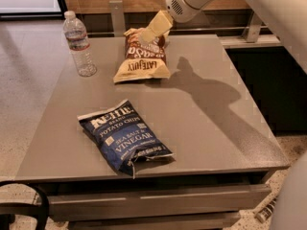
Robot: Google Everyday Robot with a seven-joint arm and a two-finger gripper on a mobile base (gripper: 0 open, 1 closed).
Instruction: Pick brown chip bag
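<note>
The gripper (152,28) hangs at the far end of the brown chip bag (142,61), open or closed I cannot tell; that bag lies on the table (206,128); left of it, a water bottle (79,44); nearer, a blue bag (125,137).

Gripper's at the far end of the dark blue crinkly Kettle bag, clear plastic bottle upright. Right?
No. Camera view: the gripper is at the far end of the crinkly brown-and-tan chip bag, not the dark blue Kettle bag. The clear plastic bottle is upright.
</note>
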